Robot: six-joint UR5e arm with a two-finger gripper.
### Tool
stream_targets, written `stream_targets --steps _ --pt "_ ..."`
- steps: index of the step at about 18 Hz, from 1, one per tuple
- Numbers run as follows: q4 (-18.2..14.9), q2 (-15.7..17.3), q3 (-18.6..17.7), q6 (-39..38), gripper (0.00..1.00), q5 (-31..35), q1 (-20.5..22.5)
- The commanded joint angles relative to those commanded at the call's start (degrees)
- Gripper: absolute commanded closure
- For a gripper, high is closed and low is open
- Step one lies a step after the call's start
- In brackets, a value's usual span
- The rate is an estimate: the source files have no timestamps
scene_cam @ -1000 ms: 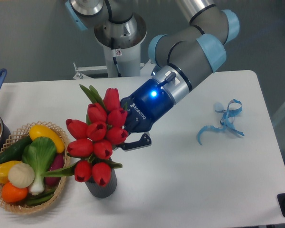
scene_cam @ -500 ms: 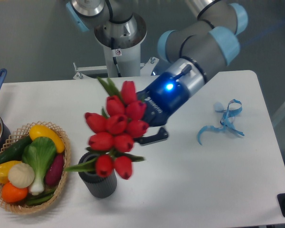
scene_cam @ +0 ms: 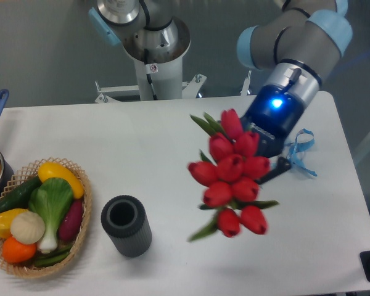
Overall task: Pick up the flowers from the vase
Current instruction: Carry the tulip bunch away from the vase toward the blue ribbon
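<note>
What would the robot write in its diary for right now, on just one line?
phase: carry | gripper: shut on flowers | flowers: out of vase, in the air right of it | vase: upright, mouth open, beside basket

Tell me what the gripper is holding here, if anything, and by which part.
The gripper holds the flowers, clear of the vase. The buds hide the jaws, so the hold is presumably on the stems, but that cannot be confirmed.

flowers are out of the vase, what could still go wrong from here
1. The gripper is hidden behind the flowers, so its hold on the stems can't be checked; the blurred bunch could slip and drop onto the table.
2. The bunch hangs high above the blue ribbon but might snag it if lowered there.
3. The vase stands empty and may tip easily.
</note>
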Motion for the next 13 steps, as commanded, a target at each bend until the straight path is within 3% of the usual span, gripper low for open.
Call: stream_targets --steps 3,5,8,13 --pt "-0.09 0.35 -0.18 1.13 0.98 6.65 1.50" --pt "-0.09 0.88 -1.31 6.83 0.95 13.51 2.37" --pt "-0.26 3.42 -4.65 8.88 0.95 23.79 3.69" --pt "-0.53 5.71 -8.96 8.97 0.95 33.21 3.35"
